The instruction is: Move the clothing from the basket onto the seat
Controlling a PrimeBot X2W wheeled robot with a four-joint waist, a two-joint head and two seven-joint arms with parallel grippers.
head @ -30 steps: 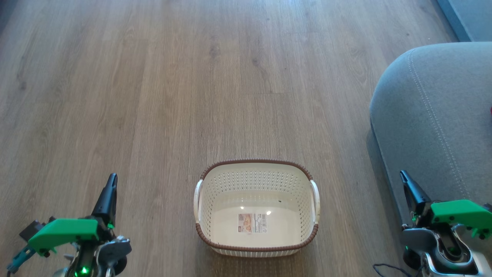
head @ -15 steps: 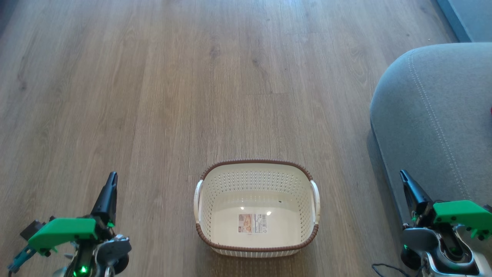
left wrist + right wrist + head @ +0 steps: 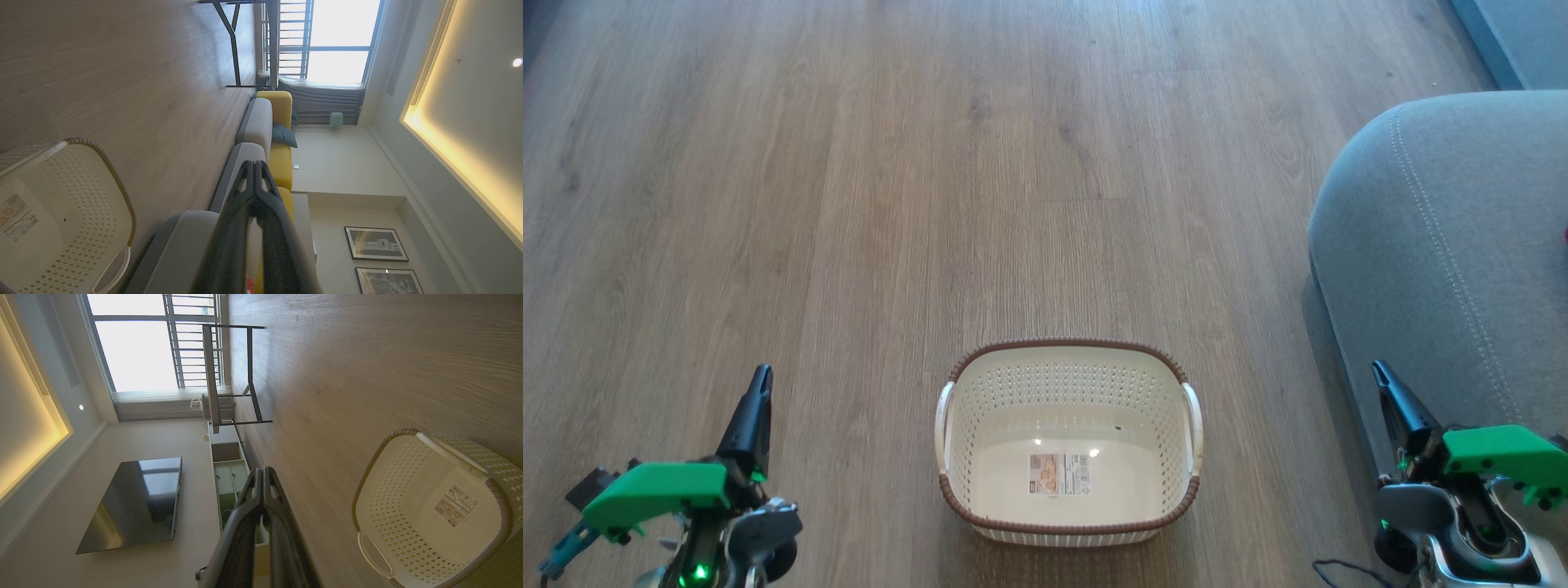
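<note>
On seat (image 3: 1445, 245), cropped red sliver, perhaps clothing (image 3: 1565, 235)

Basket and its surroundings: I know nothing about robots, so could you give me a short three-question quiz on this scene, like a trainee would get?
1. True or false: the basket is full.
2. On which side of the basket, by the robot's own sides, is the grey seat? A) left B) right C) underneath
3. Fill in: the left gripper and right gripper both have their fingers ____.

Key: 1 false, only a label lies inside; 2 B; 3 shut.
</note>
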